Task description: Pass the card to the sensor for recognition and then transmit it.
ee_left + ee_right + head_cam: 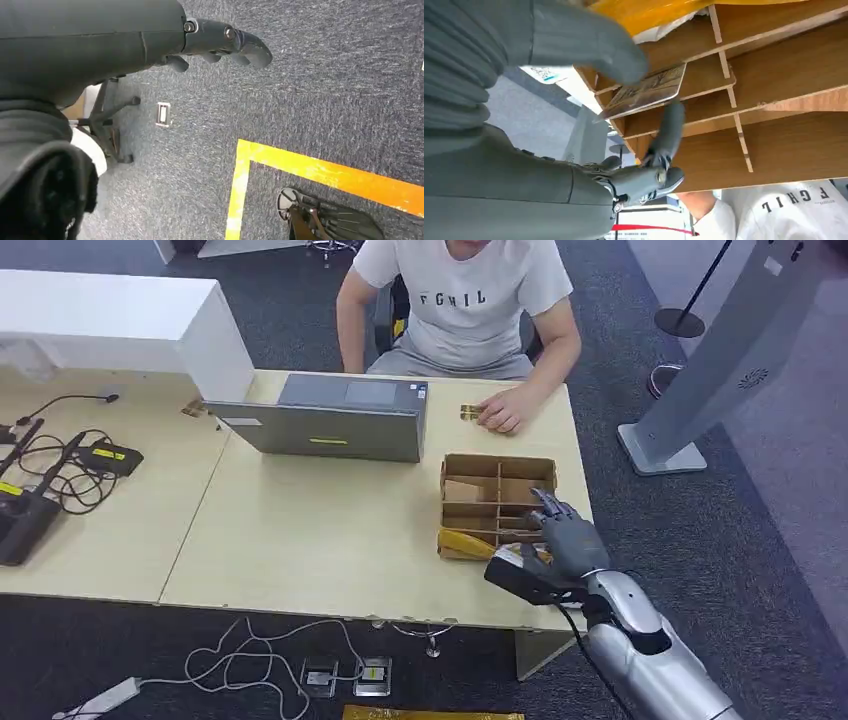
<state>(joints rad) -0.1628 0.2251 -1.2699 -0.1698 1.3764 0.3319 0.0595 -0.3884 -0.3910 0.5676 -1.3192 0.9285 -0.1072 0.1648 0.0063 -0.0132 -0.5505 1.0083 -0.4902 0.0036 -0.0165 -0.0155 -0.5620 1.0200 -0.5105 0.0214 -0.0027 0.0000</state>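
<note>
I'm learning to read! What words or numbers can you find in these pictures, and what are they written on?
"FGHIL": dark letters on the seated person's white T-shirt, upside down in the right wrist view.
Print on the small patterned card between the right hand's thumb and finger: too blurred to read.
Yellow label on the grey laptop: too small to read.

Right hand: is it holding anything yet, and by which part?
The right hand holds nothing yet: it is closing on the card, thumb to one side and a finger to the other, in the wooden divider box. The left hand holds nothing.
</note>
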